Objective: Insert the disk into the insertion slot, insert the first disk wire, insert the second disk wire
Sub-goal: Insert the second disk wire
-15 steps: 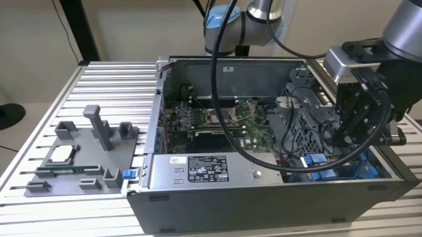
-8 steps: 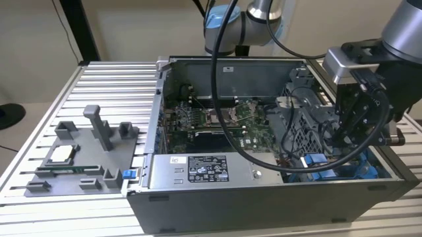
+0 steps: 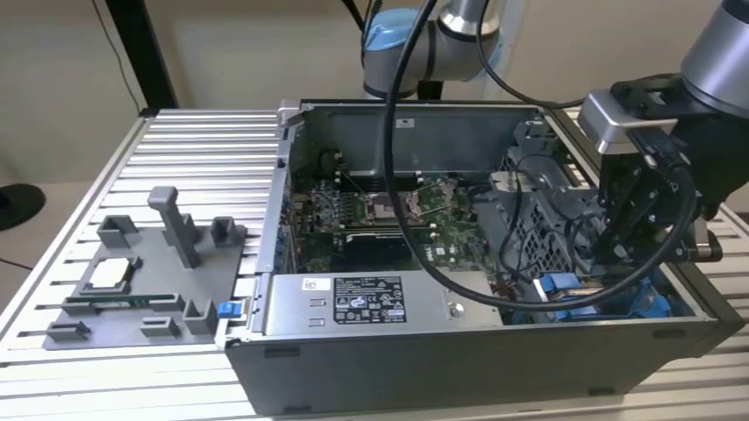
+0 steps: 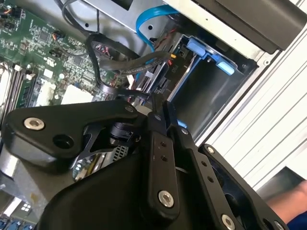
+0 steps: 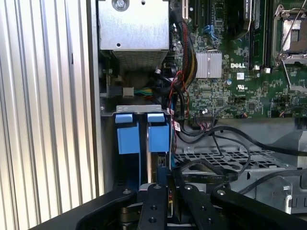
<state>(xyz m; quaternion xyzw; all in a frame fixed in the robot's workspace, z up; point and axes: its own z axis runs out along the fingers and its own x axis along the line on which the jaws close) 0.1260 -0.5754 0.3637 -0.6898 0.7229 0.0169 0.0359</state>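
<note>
Gripper (image 5: pixel 171 189) is inside the open PC case (image 3: pixel 468 368), down at the case corner on the exterior view's right, next to the near wall. The case sits on the slatted worktop (image 3: pixel 188 149).

1. Hand state: fingers (image 4: pixel 158 143) are drawn close together and meet at the tips in the second wrist view. Sth. thin and dark sits between them in the first wrist view; can't tell what it is, or whether it is clamped.
2. Disk (image 5: pixel 158 139): its blue carrier stands edge-on in the insertion slot (image 5: pixel 139 109), beside a second blue carrier, just inside the case side wall. It looks seated, i.e. the insertion step appears done.
3. Key relation: the disk lies straight ahead of the fingertips and just beside them. Its long axis runs along the line from the gripper toward the slot's grey metal lip, approx. parallel to the case side wall. The finger gap lines up with the disk's thin edge, not its flat face.
4. Wires: black cables (image 5: pixel 211 175) loop over the perforated cage right beside the fingers, on the motherboard (image 5: pixel 230 72) side of the disk. A light-blue cable (image 4: pixel 144 19) arcs above the slot mouth. No connector can be confirmed as plugged in.
</note>
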